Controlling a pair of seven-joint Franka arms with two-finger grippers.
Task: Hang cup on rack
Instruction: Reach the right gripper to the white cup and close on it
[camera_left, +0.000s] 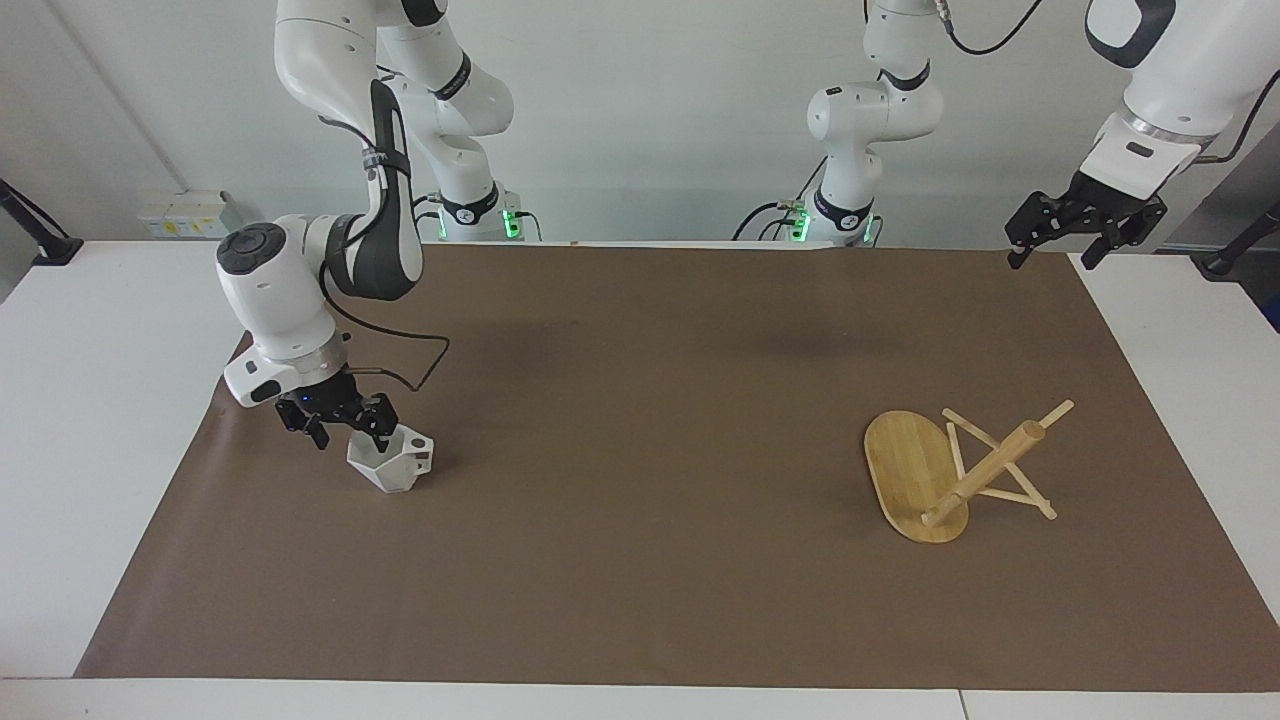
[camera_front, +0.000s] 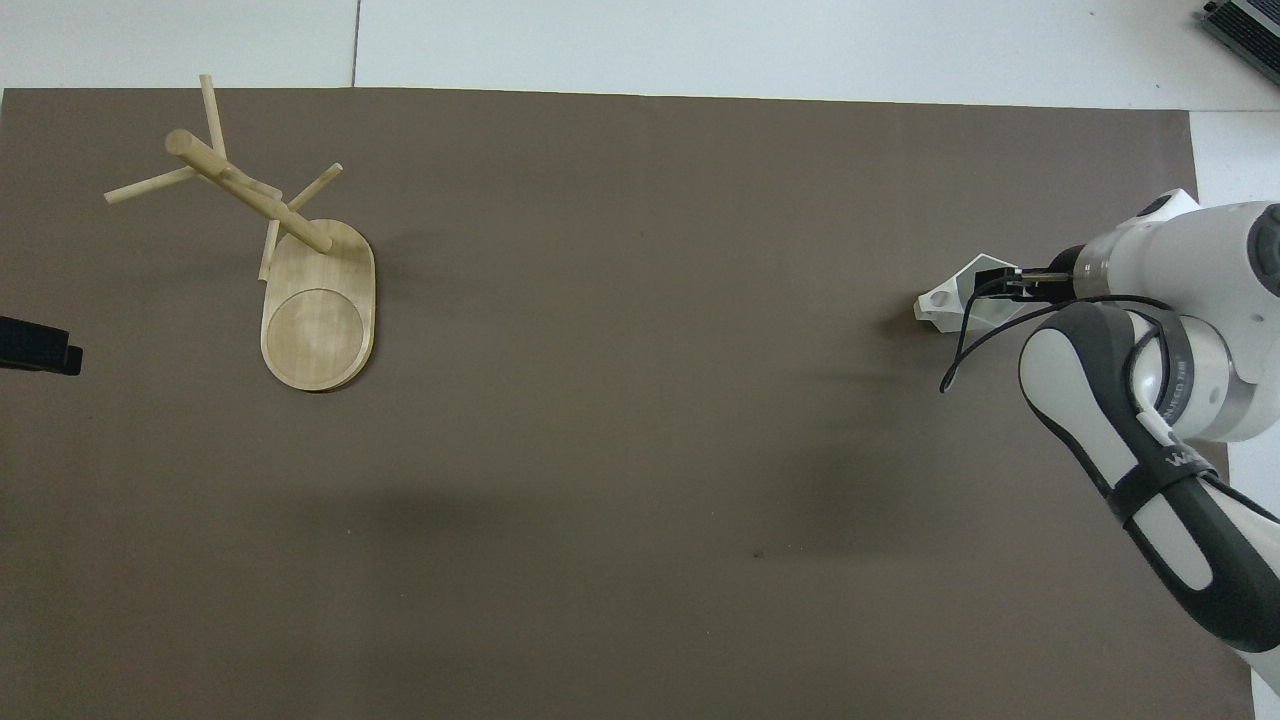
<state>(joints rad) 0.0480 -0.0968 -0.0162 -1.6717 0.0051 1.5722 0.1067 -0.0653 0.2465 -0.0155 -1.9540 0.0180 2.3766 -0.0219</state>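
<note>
- right gripper (camera_left: 348, 433) is down at the cup (camera_left: 392, 462), at the right arm's end of the table; one finger dips inside the hexagonal rim and the other stands outside the wall on the side away from the handle.
- its jaws stand apart with the cup's wall between them; whether the fingers already press on that wall i cannot tell.
- in the overhead view the right gripper (camera_front: 1000, 283) covers only part of the cup (camera_front: 945, 303), and the handle end with its round hole and much of the rim and walls show past it.
- cup rests on the brown mat (camera_left: 640, 420), upright, its blocky handle pointing toward the middle of the table.
- left gripper (camera_left: 1055, 247) hangs high over the corner of the mat at the left arm's end, jaws wide and holding nothing; this arm waits.
- in the overhead view only a dark tip of the left gripper (camera_front: 35, 345) shows at the edge.
- rack (camera_left: 950, 470) stands upright on the mat toward the left arm's end, well apart from the cup; its oval base (camera_front: 318, 310) lies flat, and the thick post (camera_front: 245, 190) rises from it with the thin pegs sticking out.
</note>
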